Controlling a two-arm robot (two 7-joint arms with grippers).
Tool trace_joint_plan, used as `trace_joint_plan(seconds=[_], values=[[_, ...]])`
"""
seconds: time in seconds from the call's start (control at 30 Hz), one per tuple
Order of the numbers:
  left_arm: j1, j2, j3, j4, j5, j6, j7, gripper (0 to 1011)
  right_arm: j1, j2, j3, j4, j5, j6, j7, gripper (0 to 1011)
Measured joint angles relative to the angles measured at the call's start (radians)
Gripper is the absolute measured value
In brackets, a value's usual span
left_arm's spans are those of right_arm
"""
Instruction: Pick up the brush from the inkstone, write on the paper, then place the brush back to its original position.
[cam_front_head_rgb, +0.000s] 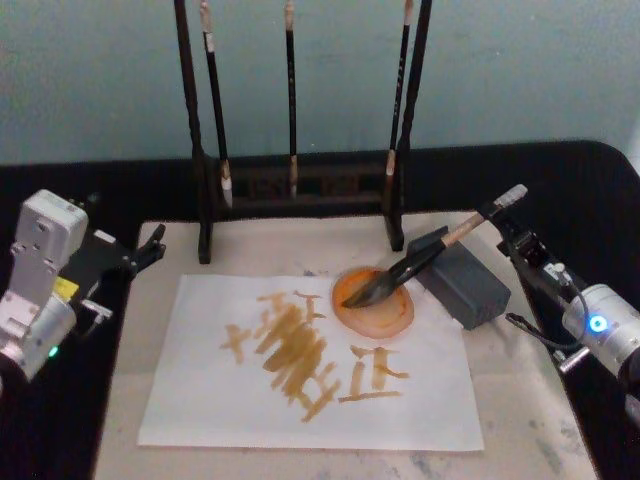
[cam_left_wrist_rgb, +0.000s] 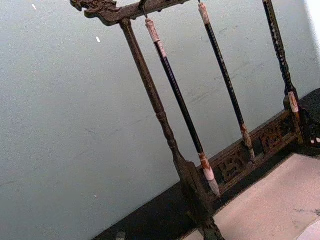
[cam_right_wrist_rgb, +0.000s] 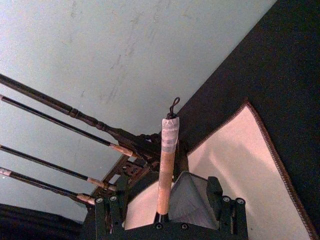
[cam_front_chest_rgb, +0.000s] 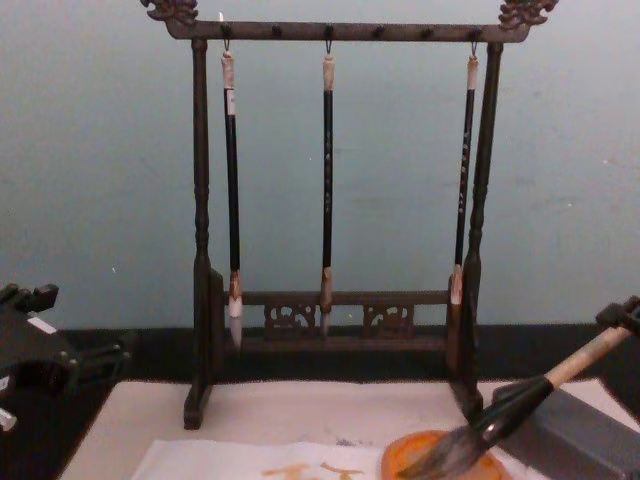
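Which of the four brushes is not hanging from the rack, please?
The thick tan-handled brush, propped on the grey inkstone; the three thin ones hang upright.

This looks like a calligraphy desk set up in a bare test room. A carved rack (cam_front_chest_rgb: 340, 31) holds three thin hanging brushes (cam_front_chest_rgb: 327, 180). A beige mat (cam_front_head_rgb: 300, 245) lies on a black table (cam_front_head_rgb: 600, 190), with paper (cam_front_head_rgb: 200, 400) streaked with yellow strokes and an inkstone (cam_front_head_rgb: 470, 285). Behind is a plain pale wall (cam_front_chest_rgb: 100, 150).
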Motion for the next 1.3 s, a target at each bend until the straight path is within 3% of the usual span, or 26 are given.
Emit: trace_joint_plan(seconds=[0.27, 0.5, 0.73, 0.77, 0.87, 0.97, 1.07, 1.3], values=[[0.000, 0.000, 0.000, 0.000, 0.000, 0.000, 0.000, 1010, -0.056, 0.046, -0.008, -0.097, -0.009, -0.030, -0.034, 1000], [0.000, 0.000, 0.000, 0.000, 0.000, 0.000, 0.000, 1010, -0.075, 0.097, -0.056, -0.186, -0.134, -0.114, -0.069, 1000], [0.000, 0.000, 0.000, 0.000, 0.000, 0.000, 0.000, 1010, -0.037, 0.115, -0.124, -0.204, -0.357, -0.183, -0.119, 1000], [0.000, 0.000, 0.000, 0.000, 0.000, 0.000, 0.000, 1010, -0.037, 0.115, -0.124, -0.204, -0.357, -0.183, -0.119, 1000], [0.000, 0.000, 0.000, 0.000, 0.000, 0.000, 0.000, 1010, -0.013, 0.116, -0.160, -0.199, -0.474, -0.213, -0.145, 1000], [0.000, 0.000, 0.000, 0.000, 0.000, 0.000, 0.000, 1010, 0.001, 0.115, -0.181, -0.189, -0.541, -0.231, -0.159, 1000], [0.000, 0.000, 0.000, 0.000, 0.000, 0.000, 0.000, 1010, 0.023, 0.112, -0.214, -0.164, -0.654, -0.257, -0.189, 1000], [0.000, 0.000, 0.000, 0.000, 0.000, 0.000, 0.000, 1010, 0.052, 0.104, -0.258, -0.120, -0.799, -0.271, -0.225, 1000]])
